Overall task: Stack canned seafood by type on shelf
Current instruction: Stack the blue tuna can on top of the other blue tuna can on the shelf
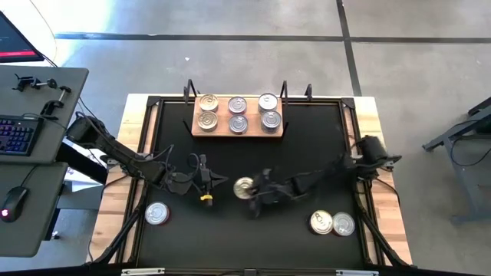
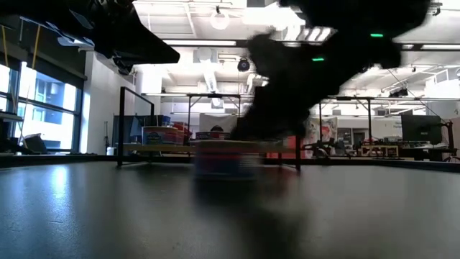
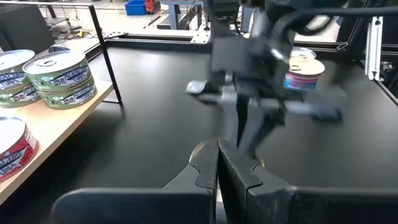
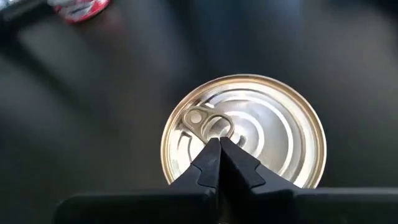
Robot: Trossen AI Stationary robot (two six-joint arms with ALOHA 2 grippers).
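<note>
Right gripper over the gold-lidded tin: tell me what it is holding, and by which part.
The gold-lidded tin, by its pull tab. The right gripper is shut on the pull tab of the round gold-lidded metal tin. The left gripper is shut and empty.

from straight above we see the whole black mat point(image 1: 253, 222); from mat level we look across it into the room. the right wrist camera hangs close over the gold tin point(image 4: 244, 132) at the mat's middle, which the overhead view shares; the left wrist camera faces the right arm across the mat
</note>
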